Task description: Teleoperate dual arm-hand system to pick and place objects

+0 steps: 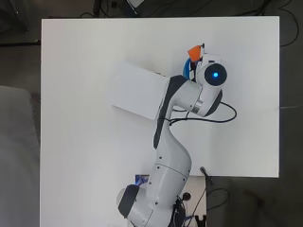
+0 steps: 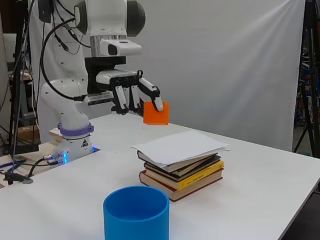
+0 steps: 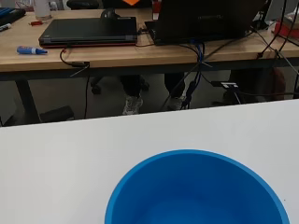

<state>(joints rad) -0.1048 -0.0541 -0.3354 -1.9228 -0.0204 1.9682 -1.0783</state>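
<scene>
Nearest the lens in the side view: blue cup [image 2: 136, 214], upright and open, sitting on the white tabletop [image 2: 260, 200] just this side of a stack of books [image 2: 181, 170] topped with white paper. Farther back and up in the air, hand [image 2: 134, 92] with fingers curled round an orange block [image 2: 156, 113], well clear of the tabletop.

Overhead view next: mostly arm in the way, just the orange block [image 1: 194, 50] poking out past the wrist with a sliver of blue cup [image 1: 187, 67] under it, right of the paper-covered books [image 1: 139, 89]. So probably lined up over the cup already.

Wrist view: blue cup [image 3: 198, 189] mouth filling the lower half, room behind. Hand not visible.

Best bet for the drop, guessing here: come down a bit, keep centred over the opening, uncurl only once the block sits inside the rim line. Could bounce off the rim otherwise.
</scene>
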